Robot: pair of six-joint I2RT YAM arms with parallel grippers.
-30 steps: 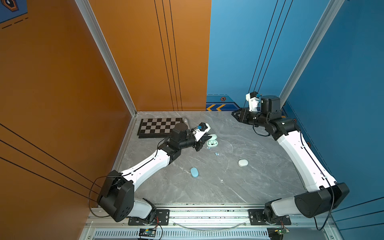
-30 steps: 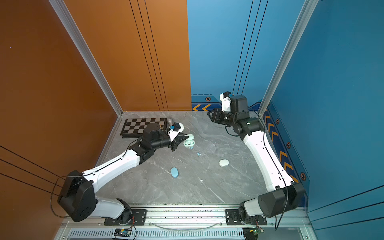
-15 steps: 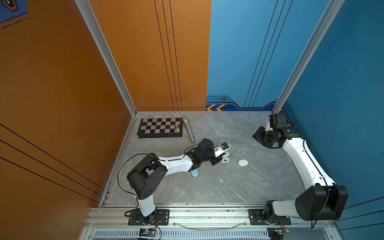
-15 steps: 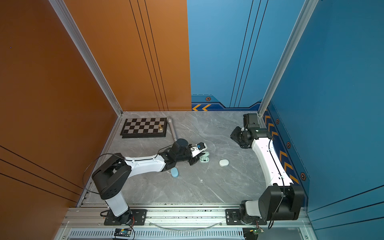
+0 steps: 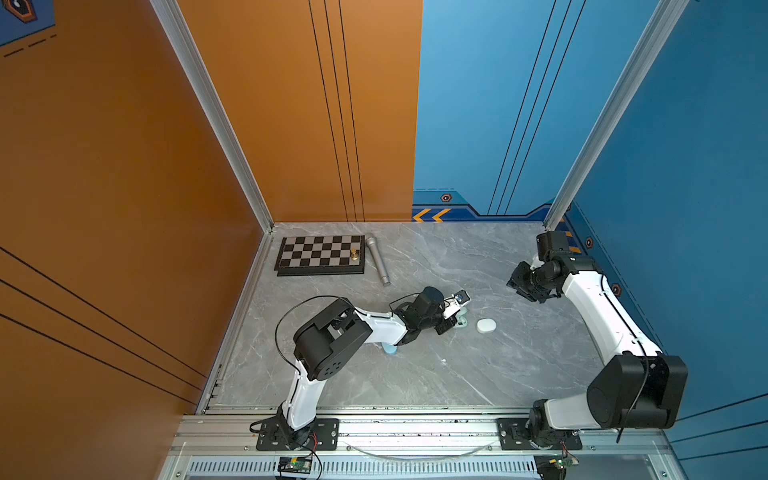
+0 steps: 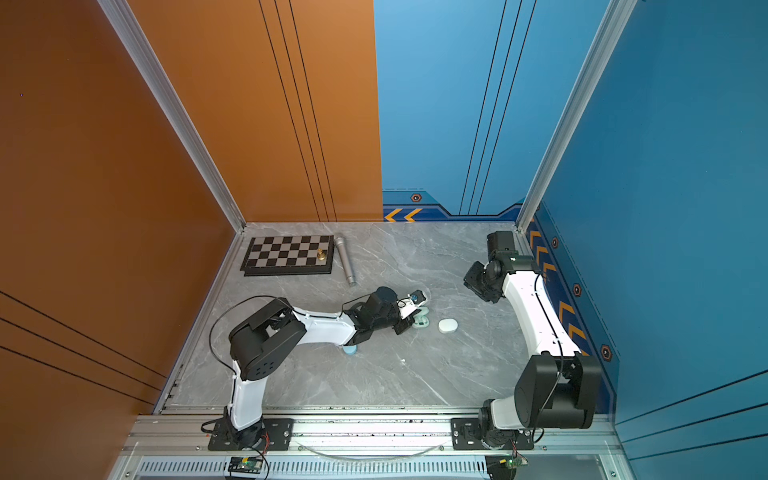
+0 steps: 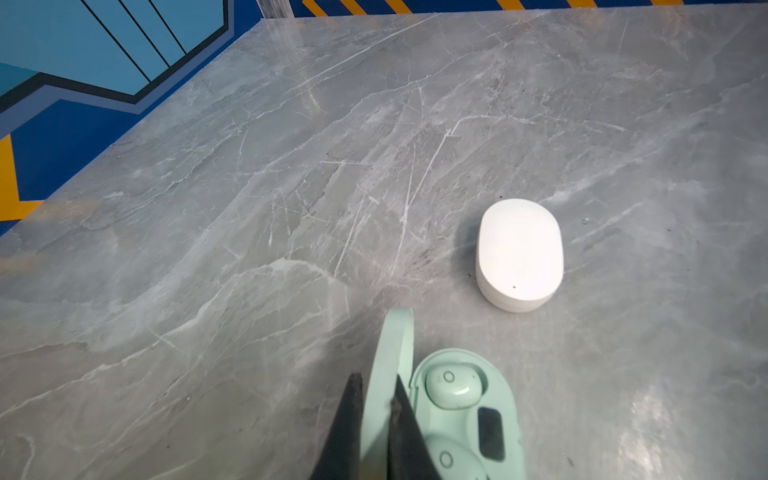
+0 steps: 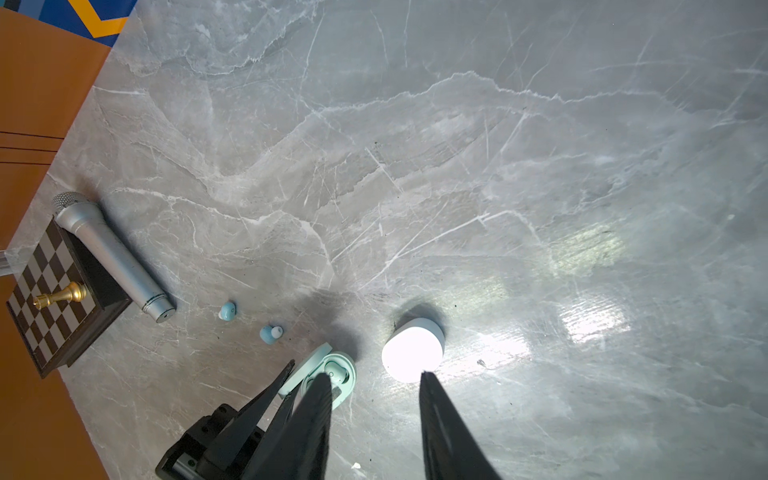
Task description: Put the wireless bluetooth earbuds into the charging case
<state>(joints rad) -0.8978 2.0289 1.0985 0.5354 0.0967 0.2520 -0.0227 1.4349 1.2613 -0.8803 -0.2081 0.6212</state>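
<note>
Clamped shut on the lid (image 7: pixel 395 336), left pincer (image 7: pixel 376 378) could tip the case (image 7: pixel 509 399), spilling seated buds (image 7: pixel 453 384); right pincer (image 8: pixel 373 376) gapes, empty.

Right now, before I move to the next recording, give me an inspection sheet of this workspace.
Surface: grey marble table, faintly scratched.
Job's things: mint case open, mint buds seated inside; white case shut; blue case partly under left arm; blue buds loose near microphone.
Clutter: chessboard bearing gold piece, microphone beside it.
Grippers: left gripper shut on lid of mint case; right gripper open, empty.
Cables: black cable loops off left arm; second cable at right arm.
Surroundings: orange wall, blue wall, aluminium frame.
</note>
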